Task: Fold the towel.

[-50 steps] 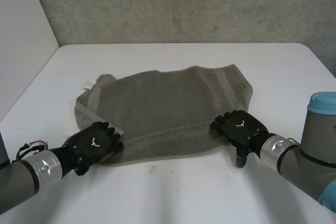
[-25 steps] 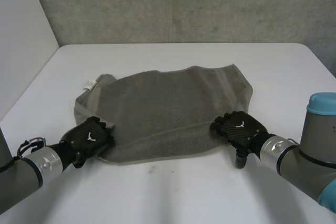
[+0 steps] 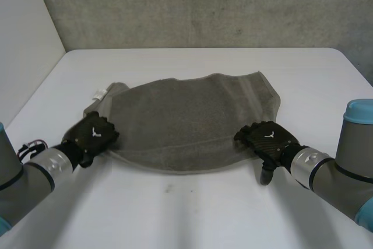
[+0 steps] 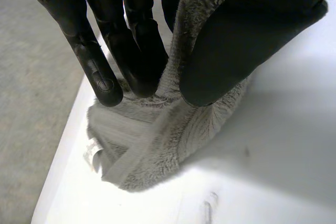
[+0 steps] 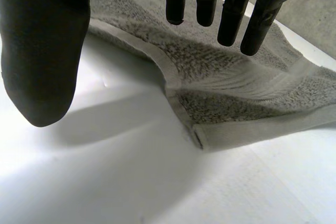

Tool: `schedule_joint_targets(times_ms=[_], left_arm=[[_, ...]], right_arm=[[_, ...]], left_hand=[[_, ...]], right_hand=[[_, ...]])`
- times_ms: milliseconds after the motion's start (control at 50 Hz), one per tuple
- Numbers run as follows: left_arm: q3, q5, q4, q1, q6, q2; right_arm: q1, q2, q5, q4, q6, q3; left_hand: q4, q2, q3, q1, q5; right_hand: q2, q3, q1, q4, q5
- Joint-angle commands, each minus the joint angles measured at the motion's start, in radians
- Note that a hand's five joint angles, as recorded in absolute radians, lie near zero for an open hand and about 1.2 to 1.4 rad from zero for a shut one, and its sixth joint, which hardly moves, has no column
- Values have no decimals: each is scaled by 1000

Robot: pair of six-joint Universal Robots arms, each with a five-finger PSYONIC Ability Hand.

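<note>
- The grey towel (image 3: pixel 186 118) lies spread on the white desk (image 3: pixel 192 214).
- The left robot hand (image 3: pixel 90 137) is at its near left corner, thumb and fingers pinching a bunched fold.
- The right robot hand (image 3: pixel 269 138) is at the near right corner, fingers straight over the hem, thumb apart, gripping nothing.
</note>
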Motion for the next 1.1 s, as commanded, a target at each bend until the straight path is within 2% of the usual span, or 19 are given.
schedule_joint_targets(times_ms=[20, 60, 160, 280, 320, 440, 480, 500, 540, 560, 580, 780, 860, 880, 920, 940, 980, 1040, 1100], left_arm=[[84, -73, -11, -24, -287, 47], [118, -84, -14, -30, -364, 61], [165, -141, -37, -30, -442, 67], [201, -173, -46, -33, -485, 64], [204, -173, -46, -33, -493, 62], [205, -176, -42, -33, -507, 59], [205, -176, -42, -33, -510, 56], [205, -176, -42, -33, -510, 56], [205, -188, -40, -33, -514, 53], [205, -188, -40, -33, -514, 53], [205, -198, -40, -33, -516, 53], [204, -221, -46, -44, -548, 90], [207, -262, -61, -52, -641, 215], [207, -262, -62, -52, -642, 216], [219, -300, -87, -52, -715, 303], [219, -300, -88, -52, -715, 303], [236, -331, -132, -55, -775, 395], [244, -340, -158, -56, -797, 438], [262, -348, -227, -59, -824, 512]], right_arm=[[9, -14, -9, -15, 62, 5], [12, 1, 1, -41, 70, -12], [25, 55, 7, -69, 120, -62], [54, 107, 7, -75, 171, -119], [72, 136, 20, -76, 174, -154], [78, 177, 70, -78, 166, -201], [77, 174, 108, -102, 165, -211], [77, 174, 108, -102, 165, -211], [63, 150, 137, -136, 166, -210], [63, 150, 137, -136, 166, -210], [61, 119, 145, -142, 166, -208], [9, -116, 120, -93, 159, -237], [-41, -224, 47, 140, 86, -350], [-41, -224, 47, 141, 85, -351], [-52, -247, -4, 351, 12, -476], [-52, -247, -4, 352, 12, -477], [-64, -257, -19, 542, -63, -600], [-66, -258, -24, 625, -94, -665], [-66, -257, -36, 810, -142, -828]], left_hand=[[179, 180, 182, 215, 195], [179, 180, 182, 215, 195], [179, 180, 182, 215, 195], [179, 180, 182, 215, 195], [179, 180, 182, 215, 195], [179, 180, 182, 215, 195], [179, 180, 182, 215, 195], [179, 180, 182, 215, 195], [179, 180, 182, 215, 195], [179, 180, 182, 215, 195], [179, 180, 182, 215, 195], [179, 180, 182, 215, 195], [179, 180, 182, 215, 195], [179, 180, 182, 215, 195], [179, 180, 182, 215, 195], [179, 180, 182, 215, 195], [179, 180, 182, 215, 195], [179, 180, 182, 215, 195], [179, 180, 182, 215, 195]], right_hand=[[-80, -69, -57, -85, -61], [-80, -69, -57, -85, -61], [-80, -69, -57, -85, -61], [6, 18, 30, 2, 26], [167, 178, 191, 163, 186], [406, 417, 429, 401, 425], [689, 700, 713, 685, 708], [691, 702, 714, 686, 710], [956, 967, 980, 952, 975], [958, 969, 981, 953, 977], [1140, 1151, 1163, 1135, 1159], [1142, 1153, 1165, 1137, 1161], [1142, 1153, 1165, 1137, 1161], [1142, 1153, 1165, 1137, 1161], [1142, 1153, 1165, 1137, 1161], [1142, 1153, 1165, 1137, 1161], [1142, 1153, 1165, 1137, 1161], [1142, 1153, 1165, 1137, 1161], [1142, 1153, 1165, 1137, 1161]])
